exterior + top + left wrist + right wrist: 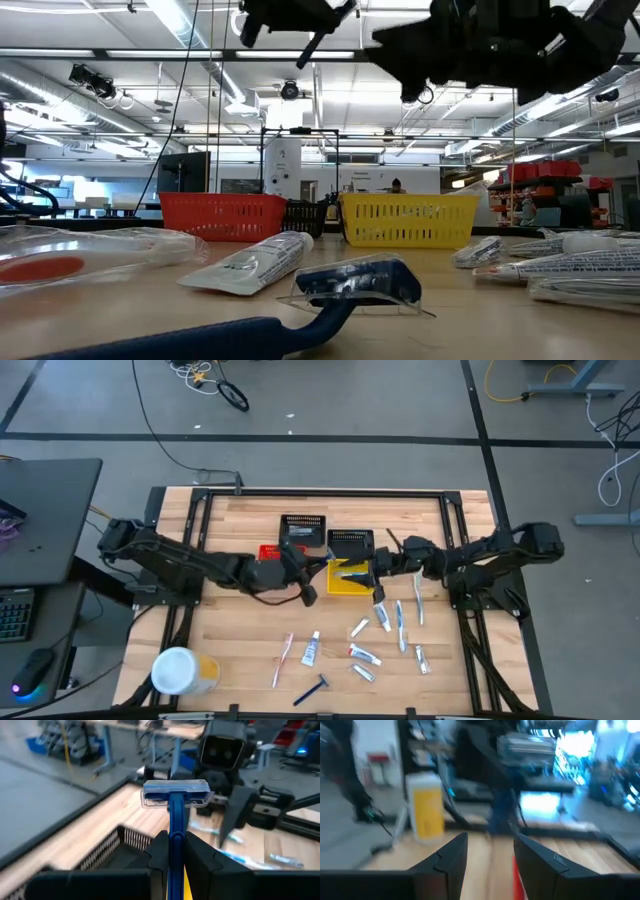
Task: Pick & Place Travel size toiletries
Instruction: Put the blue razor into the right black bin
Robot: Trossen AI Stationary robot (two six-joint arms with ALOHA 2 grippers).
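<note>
My left gripper (304, 580) (175, 840) is shut on a dark blue razor (175, 795) and hangs in the air by the yellow basket (350, 577). My right gripper (384, 563) (490, 847) is open and empty, just right of the same basket, facing the left one. Several toiletries lie flat on the near half of the table: white tubes (312, 650) (364, 654), toothbrushes (284, 658) (400, 622) and another blue razor (312, 690) (350, 285). My left gripper pinches the razor's blue handle (176, 827) between its two fingers. The handle runs along the fingers and sticks out past their tips, with the capped head (175, 794) at the far end. The razor is lifted clear, over the baskets.
A red basket (270, 550) (222, 215) and two black mesh baskets (303, 528) (350, 543) stand at the table's middle beside the yellow one. A white-and-yellow canister (182, 670) lies at the near left corner. A metal frame (320, 492) rims the table.
</note>
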